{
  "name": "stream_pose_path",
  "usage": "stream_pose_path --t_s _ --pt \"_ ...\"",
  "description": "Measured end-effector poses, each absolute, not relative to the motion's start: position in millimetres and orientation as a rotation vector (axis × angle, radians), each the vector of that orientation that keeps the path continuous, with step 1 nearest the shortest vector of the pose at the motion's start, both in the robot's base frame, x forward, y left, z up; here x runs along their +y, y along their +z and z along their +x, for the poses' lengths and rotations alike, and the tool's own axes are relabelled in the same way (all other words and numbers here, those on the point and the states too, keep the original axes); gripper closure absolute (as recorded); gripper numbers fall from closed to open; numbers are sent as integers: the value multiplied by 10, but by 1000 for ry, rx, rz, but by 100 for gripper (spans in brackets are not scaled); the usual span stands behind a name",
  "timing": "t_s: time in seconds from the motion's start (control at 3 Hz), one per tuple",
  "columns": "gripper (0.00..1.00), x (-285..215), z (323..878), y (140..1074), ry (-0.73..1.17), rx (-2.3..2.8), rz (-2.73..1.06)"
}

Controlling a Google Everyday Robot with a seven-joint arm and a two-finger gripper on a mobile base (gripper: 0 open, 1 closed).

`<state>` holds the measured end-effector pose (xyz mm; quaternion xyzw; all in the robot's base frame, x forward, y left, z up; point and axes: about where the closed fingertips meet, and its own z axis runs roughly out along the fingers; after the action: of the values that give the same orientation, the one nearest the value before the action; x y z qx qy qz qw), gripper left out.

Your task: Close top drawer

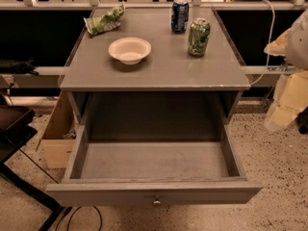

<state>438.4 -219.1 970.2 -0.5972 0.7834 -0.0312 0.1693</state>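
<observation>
**Grey top drawer stands pulled far out, gripper off at the right edge**

Grey wood fills most of the frame. The top drawer (154, 192) is open and pulled well out from the cabinet (159, 73) toward the bottom of the frame. Its flat front runs across the lower part of the frame, and a small round metal knob (156, 201) sits at the centre of that front. The drawer's side walls run back to the dark opening under the cabinet top, and its grey wooden bottom is in plain view between them.

On the cabinet top, left of centre, sits a pale bowl (129, 50), upright. A crumpled green bag (103, 22) lies near the back left corner. A blue can (179, 15) stands upright at the back, right of centre. A green can (198, 37) stands just in front of it and a little to the right, and the two cans are near each other but apart.

The gripper (288, 100) appears as a pale cream shape at the right edge of the frame, at about mid-height. It is beside the cabinet's right side and well apart from the drawer front and the knob. It touches nothing of the drawer, and I cannot tell whether it is released or clenched.

A cardboard box (57, 138) stands on the speckled floor (284, 186) at the left of the cabinet, just beside the drawer's left wall. A dark cable (84, 219) loops on the floor at the lower left.
</observation>
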Motion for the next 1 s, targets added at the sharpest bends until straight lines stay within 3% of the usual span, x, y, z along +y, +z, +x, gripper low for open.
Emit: stream_pose_path --t_s 0.67,1.0 --pt "42 -2139 3787 8906 23 2240 -1676" --pt "73 -1950 3301 8041 198 2309 -1597"
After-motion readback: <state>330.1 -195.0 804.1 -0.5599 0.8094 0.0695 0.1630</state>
